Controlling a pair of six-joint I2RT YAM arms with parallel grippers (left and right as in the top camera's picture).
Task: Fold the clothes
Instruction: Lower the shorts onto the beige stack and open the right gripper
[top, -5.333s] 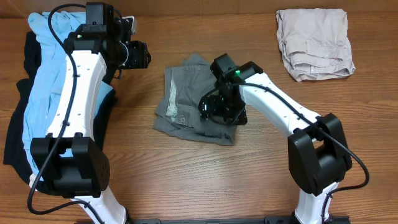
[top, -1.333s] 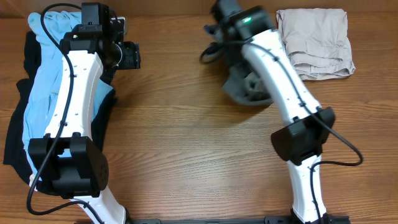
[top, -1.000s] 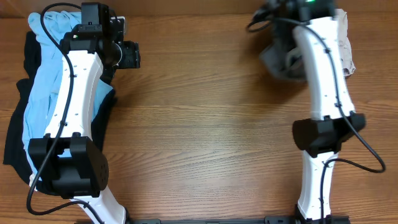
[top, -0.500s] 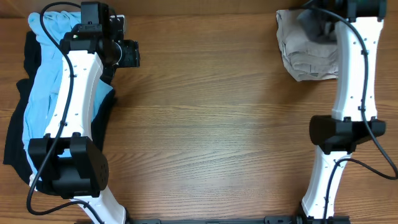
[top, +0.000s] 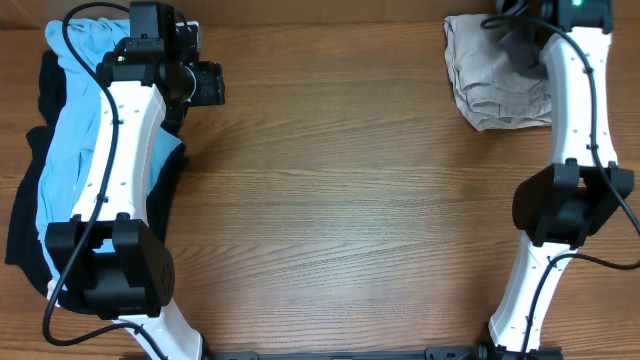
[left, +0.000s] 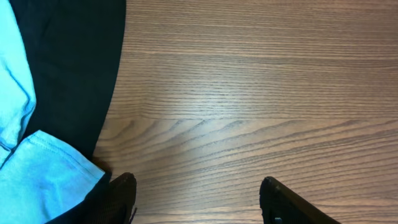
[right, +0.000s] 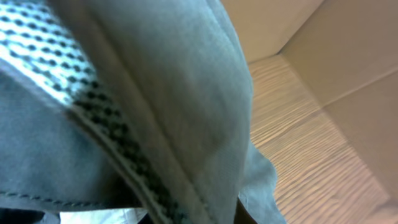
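Observation:
In the right wrist view the grey shorts (right: 155, 93) fill the left and middle of the frame, waistband and mesh lining showing, and my right gripper is shut on them with its fingers buried in the cloth. From overhead my right gripper (top: 515, 25) hangs at the far right corner above a folded beige garment (top: 495, 85). Only a dark bit of the shorts (top: 522, 48) shows beside the arm. My left gripper (top: 207, 85) (left: 198, 193) stands open over bare wood with nothing between its fingers. It is next to the pile of light blue (top: 65, 160) and black clothes (left: 68, 74).
A cardboard wall (right: 336, 56) rises just behind the right gripper at the table's far edge. The clothes pile covers the left side of the table (top: 330, 200). A light blue hem (left: 43, 174) lies by the left finger.
My right arm has swung the grey shorts from the table's far middle to the far right corner, over the beige garment. The left arm has stayed still.

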